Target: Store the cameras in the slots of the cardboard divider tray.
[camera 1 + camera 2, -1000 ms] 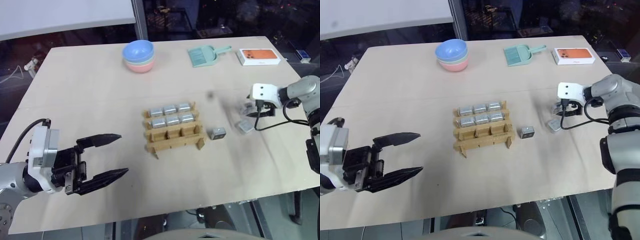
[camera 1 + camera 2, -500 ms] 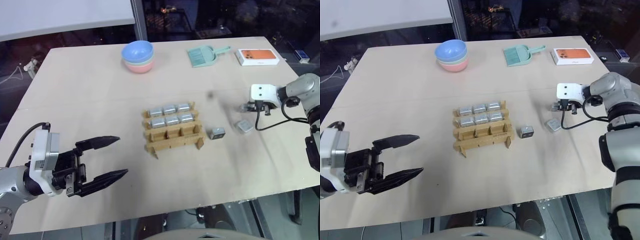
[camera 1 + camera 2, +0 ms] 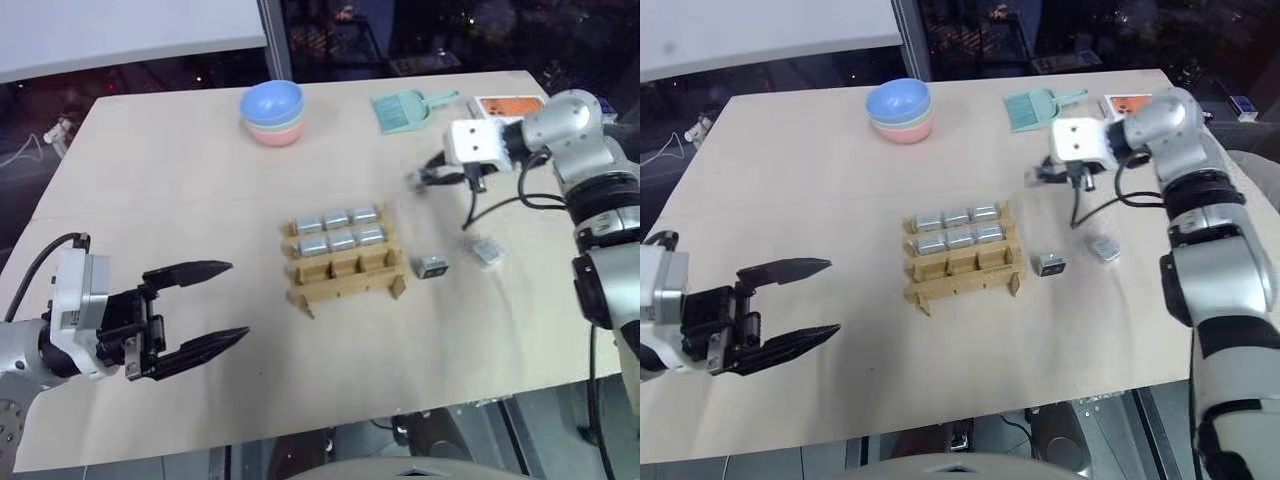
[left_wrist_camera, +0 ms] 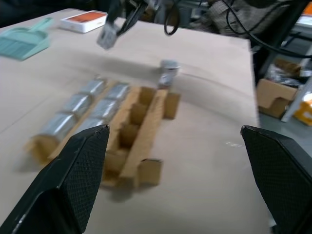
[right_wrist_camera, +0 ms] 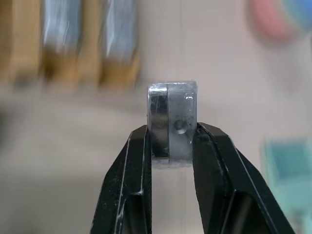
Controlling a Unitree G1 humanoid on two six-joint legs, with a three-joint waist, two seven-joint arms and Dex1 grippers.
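R gripper (image 5: pixel 171 146) clamped on a camera (image 5: pixel 173 122) above table — L gripper (image 3: pixel 205 305) wide open, empty.

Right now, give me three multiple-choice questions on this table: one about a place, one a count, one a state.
1. The two loose cameras lie where from the tray? A: on the robot's right. B: on its left. C: in the bowls.
2. Cameras in the tray's slots? A: three. B: six. C: nine.
3. The right jaws are: A: open, empty. B: shut on a camera. C: shut on a dustpan.
Answers: A, both sit right of the tray; B, two full rows of three; B, the right wrist view shows it pinched.
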